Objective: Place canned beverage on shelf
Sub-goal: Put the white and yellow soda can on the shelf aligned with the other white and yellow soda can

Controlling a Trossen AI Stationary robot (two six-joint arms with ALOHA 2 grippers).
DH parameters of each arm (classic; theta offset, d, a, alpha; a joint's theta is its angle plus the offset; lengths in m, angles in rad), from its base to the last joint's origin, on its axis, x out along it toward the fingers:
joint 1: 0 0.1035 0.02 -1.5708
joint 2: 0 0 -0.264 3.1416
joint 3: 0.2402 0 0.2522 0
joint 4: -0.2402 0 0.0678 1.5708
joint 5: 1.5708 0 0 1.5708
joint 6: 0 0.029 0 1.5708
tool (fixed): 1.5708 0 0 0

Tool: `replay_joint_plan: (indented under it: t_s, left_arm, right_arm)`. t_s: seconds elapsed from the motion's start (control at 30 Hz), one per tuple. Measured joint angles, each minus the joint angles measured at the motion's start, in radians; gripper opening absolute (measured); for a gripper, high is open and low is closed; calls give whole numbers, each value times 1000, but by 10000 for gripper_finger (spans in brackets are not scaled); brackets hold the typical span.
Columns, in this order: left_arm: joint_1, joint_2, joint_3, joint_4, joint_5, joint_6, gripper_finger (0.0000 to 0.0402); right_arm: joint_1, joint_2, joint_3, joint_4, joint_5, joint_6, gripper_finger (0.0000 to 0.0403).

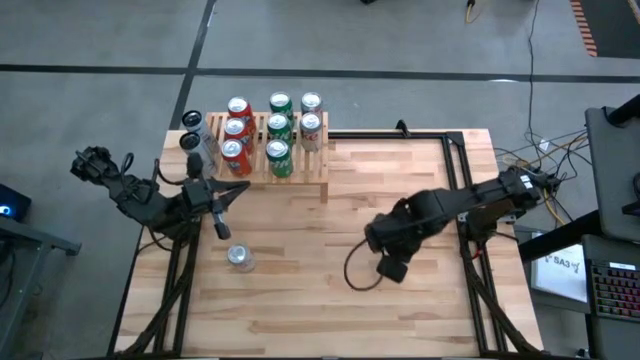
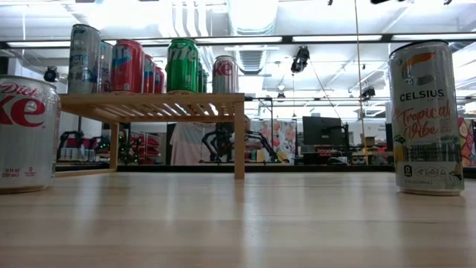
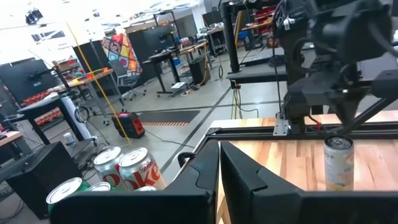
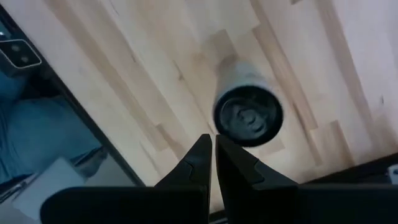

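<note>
Standing loose: Celsius can (image 1: 240,258) is seen upright on the bench (image 1: 330,300), near side, well apart from the shelf (image 1: 300,170).
Shelf: set at the bench's far-left corner; red, green and silver cans (image 1: 272,128) are carried on its slats.
Left gripper (image 1: 232,193): jaws closed, nothing held; parked just in front of the shelf.
Right gripper (image 1: 391,268): jaws closed, nothing held; held mid-bench, pointed down.

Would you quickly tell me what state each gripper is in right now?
Left gripper: closed, holding nothing, beside the shelf.
Right gripper: closed, holding nothing, above the table.
</note>
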Motion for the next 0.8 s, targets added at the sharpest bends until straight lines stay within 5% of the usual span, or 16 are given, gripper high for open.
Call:
replay_joint_plan:
  t_s: [0.8]
  left_arm:
    - [0, 50, 0, 16, 4, -90, 0]
  right_arm:
    - [62, -136, -122, 5, 219, 128, 20]
